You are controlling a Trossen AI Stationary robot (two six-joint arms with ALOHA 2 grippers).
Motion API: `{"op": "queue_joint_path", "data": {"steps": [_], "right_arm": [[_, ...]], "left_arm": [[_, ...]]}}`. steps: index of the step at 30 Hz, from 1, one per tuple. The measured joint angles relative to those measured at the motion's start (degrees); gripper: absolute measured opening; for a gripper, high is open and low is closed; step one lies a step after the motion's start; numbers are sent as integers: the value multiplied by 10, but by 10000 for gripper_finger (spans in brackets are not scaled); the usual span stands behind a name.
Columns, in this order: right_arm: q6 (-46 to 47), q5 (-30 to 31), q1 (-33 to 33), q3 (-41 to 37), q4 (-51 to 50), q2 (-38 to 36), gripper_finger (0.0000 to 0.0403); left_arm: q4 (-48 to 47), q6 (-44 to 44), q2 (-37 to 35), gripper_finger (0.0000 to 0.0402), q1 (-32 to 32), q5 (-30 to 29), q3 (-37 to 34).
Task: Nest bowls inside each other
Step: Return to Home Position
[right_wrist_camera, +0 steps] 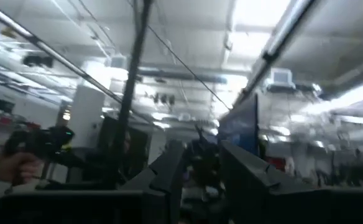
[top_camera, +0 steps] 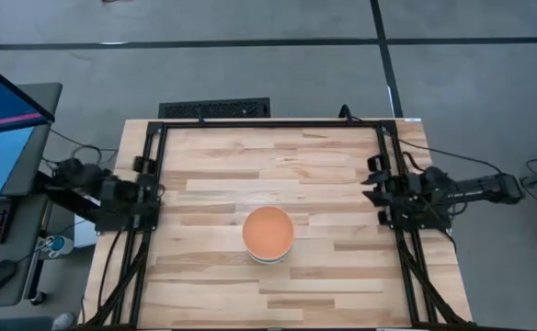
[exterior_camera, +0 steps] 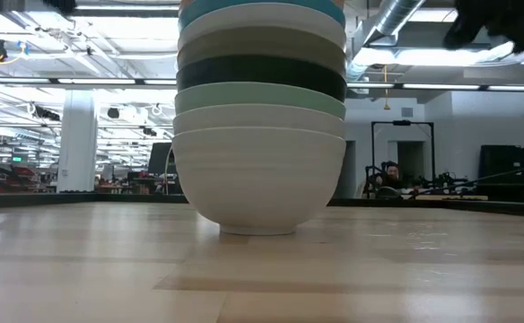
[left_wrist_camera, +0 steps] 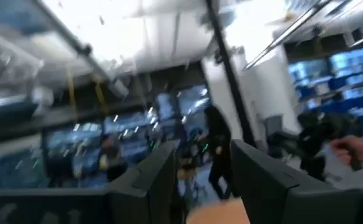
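Observation:
The bowls stand nested in one stack [top_camera: 268, 234] at the middle of the table, with the orange bowl [top_camera: 268, 229] on top. In the low view the stack [exterior_camera: 260, 135] rests by the foot of a white bowl [exterior_camera: 258, 175] on the wood. Above it come another white bowl, the mint green one [exterior_camera: 260, 97], the black one [exterior_camera: 260, 72], a grey one and the turquoise one [exterior_camera: 262, 7]. My left gripper [top_camera: 154, 198] [left_wrist_camera: 203, 186] is moving at the table's left edge, open. My right gripper [top_camera: 371, 188] [right_wrist_camera: 203, 186] is moving at the right edge, open. Both are far from the stack.
Black frame rails [top_camera: 149, 221] [top_camera: 399, 230] run along the table's left and right sides. A monitor [top_camera: 2, 129] and a keyboard stand off the left edge. A person's hand [left_wrist_camera: 355, 146] [right_wrist_camera: 7, 165] shows in the room behind, and a seated person [exterior_camera: 388, 175] farther off.

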Motion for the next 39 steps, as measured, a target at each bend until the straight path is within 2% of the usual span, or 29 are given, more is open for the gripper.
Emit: {"op": "queue_joint_path", "data": {"steps": [3, 5, 9, 14, 19, 23, 39], "right_arm": [[9, -8, -15, -19, -18, 1, 131], [3, -19, -23, -19, -61, 3, 140], [-15, -36, -45, -19, -135, 4, 165], [3, -33, -73, -19, -224, 9, 195], [90, -33, -88, -19, -354, 9, 212], [158, -32, -87, -19, -449, 9, 217], [180, -29, -85, -18, -451, 20, 215]], "left_arm": [[69, -33, 2, 158, 15, -30, -83], [149, -51, 2, 166, 32, -50, -141], [73, -143, 6, 184, 79, -85, -148], [38, -170, 1, 200, 129, -93, -148], [-81, -169, 3, 202, 144, -95, -148], [-87, -169, 19, 202, 144, -88, -144], [-98, -168, 19, 202, 144, -91, -142]]}}
